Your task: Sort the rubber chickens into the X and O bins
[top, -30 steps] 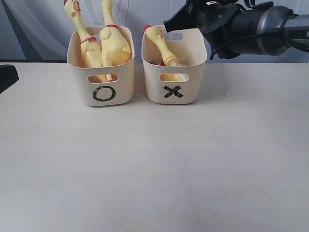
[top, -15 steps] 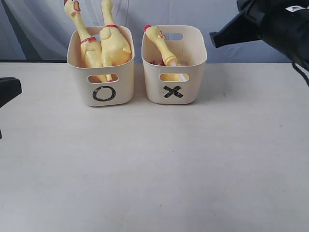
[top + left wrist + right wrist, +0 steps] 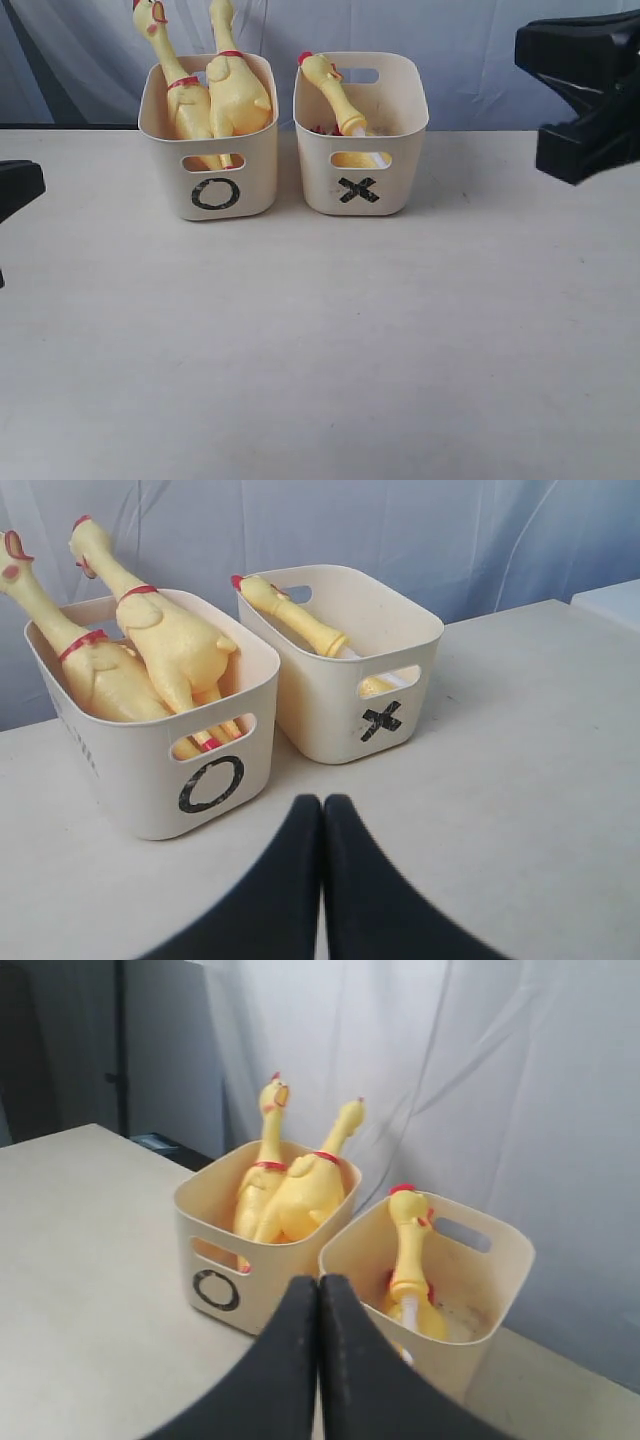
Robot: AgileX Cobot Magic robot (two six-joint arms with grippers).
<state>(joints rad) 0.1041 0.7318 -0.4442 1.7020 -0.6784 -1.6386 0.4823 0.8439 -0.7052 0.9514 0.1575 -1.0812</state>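
All 3 rubber chickens sit in bins and none lies on the table [image 3: 320, 350], so I judge the sorting as good as finished, with nothing left for me to pick up. Whether each bird sits in its proper bin I cannot judge from here.

The O bin [image 3: 165, 190] holds 2. The first chicken [image 3: 185, 105] stands at the outer side, its head and red comb well above the rim. The second chicken [image 3: 240, 95] leans against it, touching, neck up. The X bin [image 3: 405, 175], just beside the O bin, holds the third chicken [image 3: 335, 95], tilted, with its head poking over the rim on the side nearest the O bin.

My left gripper [image 3: 322, 805] has its 2 fingers pressed flat together with nothing between them, well above the table in front of the bins. My right gripper [image 3: 318, 1285] is pinched closed the same way, empty, raised and apart from the bins.

The chickens look like smooth, slightly glossy yellow rubber: long thin necks swelling into plump bodies, the 2 in the O bin each with a red neck band. I expect them to be soft and squashy. The bins are matt cream plastic with rounded corners, slot handles and black marks. Something red shows low in the X bin, perhaps feet, but it is too small to tell.
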